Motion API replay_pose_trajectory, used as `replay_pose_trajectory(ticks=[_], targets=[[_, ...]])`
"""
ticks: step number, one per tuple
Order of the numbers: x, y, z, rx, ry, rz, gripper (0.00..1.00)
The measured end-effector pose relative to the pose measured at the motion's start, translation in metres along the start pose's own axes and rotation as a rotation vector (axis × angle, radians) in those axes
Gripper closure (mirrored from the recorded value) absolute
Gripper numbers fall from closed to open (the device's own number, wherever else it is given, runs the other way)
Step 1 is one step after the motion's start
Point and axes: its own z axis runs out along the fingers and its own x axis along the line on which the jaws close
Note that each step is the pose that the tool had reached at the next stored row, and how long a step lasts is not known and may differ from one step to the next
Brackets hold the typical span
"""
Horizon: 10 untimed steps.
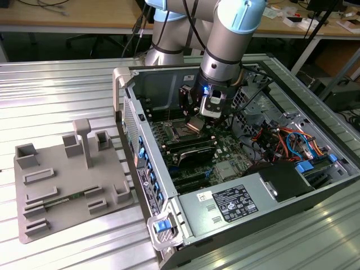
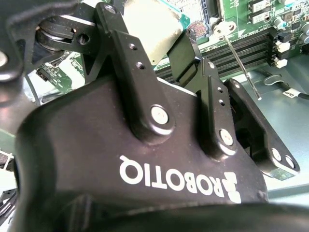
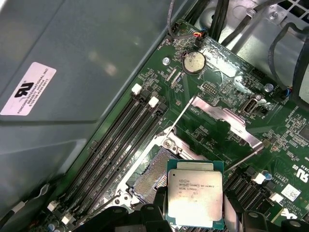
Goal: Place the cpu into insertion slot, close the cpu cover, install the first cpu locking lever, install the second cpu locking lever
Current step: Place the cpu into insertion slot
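The pincer (image 1: pixel 195 122) pinches the cpu (image 3: pixel 194 192) by two opposite edges and holds it just above the insertion slot (image 3: pixel 148 178), which sits on the green board inside the open computer case (image 1: pixel 159 89). The cpu cover (image 3: pixel 226 122) stands swung open beside the slot.

You'll see the cpu (image 3: pixel 194 198) has a matt, silver-grey metal top edged in green. The cpu cover (image 3: pixel 226 120) is bright, polished metal. The fingers (image 2: pixel 137 72) look matt black with shiny steel pins. The motherboard (image 3: pixel 227 65) is glossy green, and your desk (image 1: pixel 56 90) is ribbed, satin-finished metal.
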Motion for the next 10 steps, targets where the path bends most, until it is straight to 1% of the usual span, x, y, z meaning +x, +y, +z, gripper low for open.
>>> replay_pose_trajectory(ticks=[10], targets=[[0.0, 0.0, 0.0002, -0.0003, 0.0001, 0.045, 0.45]])
